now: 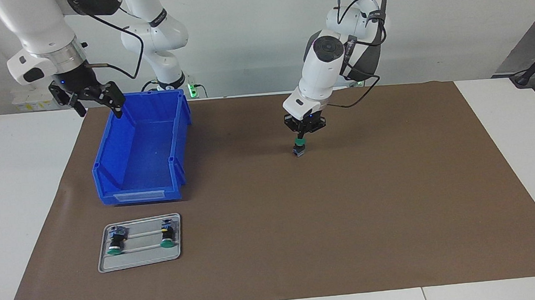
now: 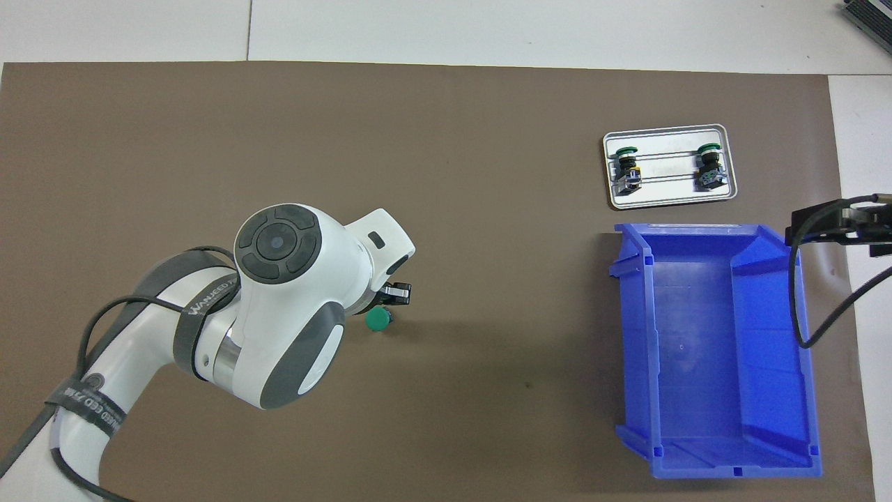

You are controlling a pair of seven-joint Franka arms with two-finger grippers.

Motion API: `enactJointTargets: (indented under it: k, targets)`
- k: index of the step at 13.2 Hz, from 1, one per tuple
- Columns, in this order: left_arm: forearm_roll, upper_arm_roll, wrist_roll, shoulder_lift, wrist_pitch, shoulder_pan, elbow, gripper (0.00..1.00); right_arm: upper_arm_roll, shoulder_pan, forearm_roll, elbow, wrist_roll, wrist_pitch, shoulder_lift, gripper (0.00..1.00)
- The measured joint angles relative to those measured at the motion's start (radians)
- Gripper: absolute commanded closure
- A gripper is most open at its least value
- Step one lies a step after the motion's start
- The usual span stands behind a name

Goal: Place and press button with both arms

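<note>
The left pincer (image 1: 300, 137) stood low over the middle of the brown mat (image 1: 347, 219), its fingertips brought together, empty, above the green cap of the button (image 1: 300, 147). The button stood upright, and its base seemed to rest on the mat, though that was hard to make out. The right pincer (image 1: 97, 103) hung with its jaws spread wide and empty over the rim of the blue bin (image 1: 142, 149), where its arm waited. Two more buttons (image 1: 116, 238) lay on a small metal tray (image 1: 138, 260) farther from the robots than the bin.
</note>
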Motion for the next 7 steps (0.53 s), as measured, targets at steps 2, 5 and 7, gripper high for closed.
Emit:
enactJointTargets:
  k: [2,5,7]
  targets:
    - [0.007,0.000,-0.001,-0.001,0.050,-0.003,-0.049,0.99,0.000,0.000,0.000,0.000,0.000,0.000,0.000,0.00]
    - [0.009,-0.002,-0.002,-0.001,0.072,-0.019,-0.089,0.99,0.000,0.000,0.000,0.000,0.000,0.000,0.000,0.00]
    - [0.011,-0.001,-0.002,-0.002,0.080,-0.019,-0.102,0.99,0.000,0.000,0.000,0.000,0.000,0.000,0.000,0.00]
